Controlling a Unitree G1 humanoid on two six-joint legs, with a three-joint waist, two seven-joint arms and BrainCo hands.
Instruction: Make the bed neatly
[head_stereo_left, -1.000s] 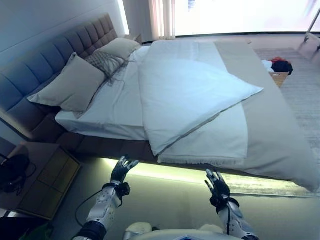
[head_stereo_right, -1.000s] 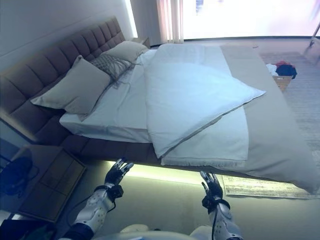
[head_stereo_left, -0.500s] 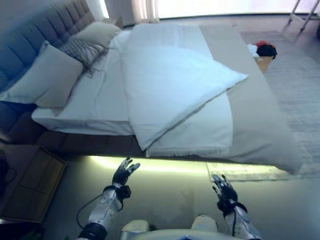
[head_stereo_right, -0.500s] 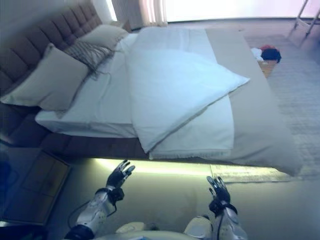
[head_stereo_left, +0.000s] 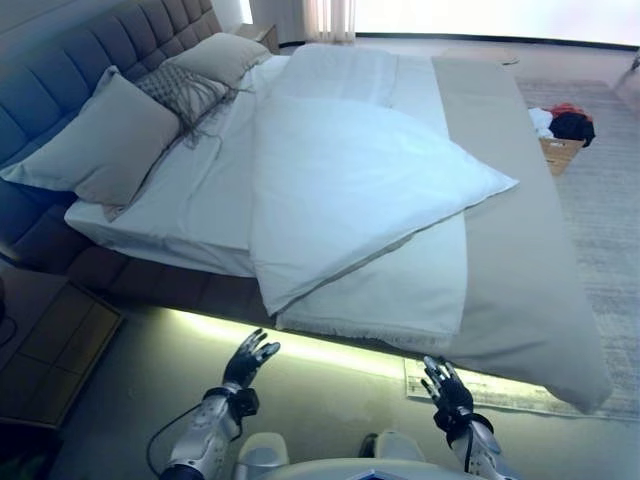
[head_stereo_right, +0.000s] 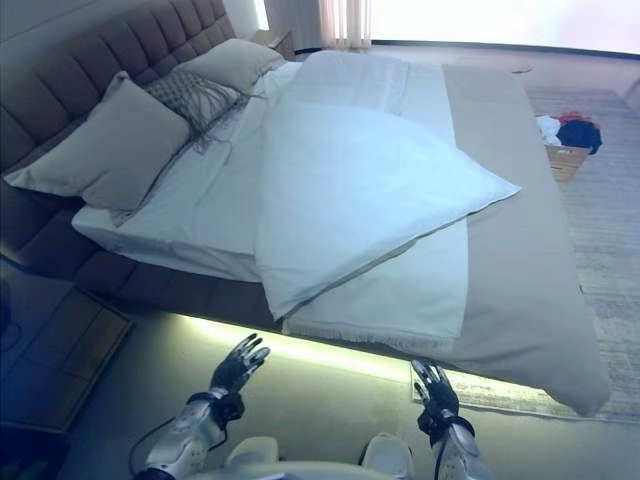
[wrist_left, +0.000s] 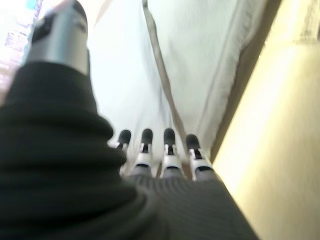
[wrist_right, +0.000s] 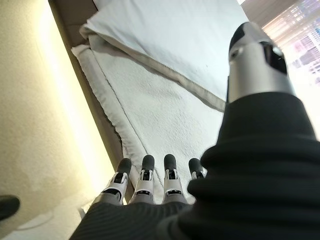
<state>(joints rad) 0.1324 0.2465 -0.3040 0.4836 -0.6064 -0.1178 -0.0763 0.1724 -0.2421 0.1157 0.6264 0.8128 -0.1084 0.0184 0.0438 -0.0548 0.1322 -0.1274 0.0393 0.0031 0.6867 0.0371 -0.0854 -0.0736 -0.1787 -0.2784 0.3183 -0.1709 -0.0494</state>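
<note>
The bed (head_stereo_left: 170, 285) has a white duvet (head_stereo_left: 350, 180) folded back diagonally, its corner lying towards the near edge over a white fringed blanket (head_stereo_left: 400, 290) and a beige bedspread (head_stereo_left: 520, 250). Pillows (head_stereo_left: 110, 140) lean on the tufted headboard (head_stereo_left: 60, 70). My left hand (head_stereo_left: 248, 358) is open, raised above the floor short of the near bed edge, below the duvet's folded corner. My right hand (head_stereo_left: 445, 385) is open, below the blanket's fringe. Both hold nothing. The duvet's edge shows in the left wrist view (wrist_left: 160, 80), the blanket in the right wrist view (wrist_right: 160, 115).
A nightstand (head_stereo_left: 50, 340) stands at the left by the headboard. A lit strip (head_stereo_left: 310, 345) runs under the bed frame. A rug (head_stereo_left: 610, 220) lies beyond the foot, with a basket of clothes (head_stereo_left: 562, 135) on it.
The camera has shifted, so the bed sits differently in view. Both hands stay open and low in front of the bed; the left has stayed at the same height.
</note>
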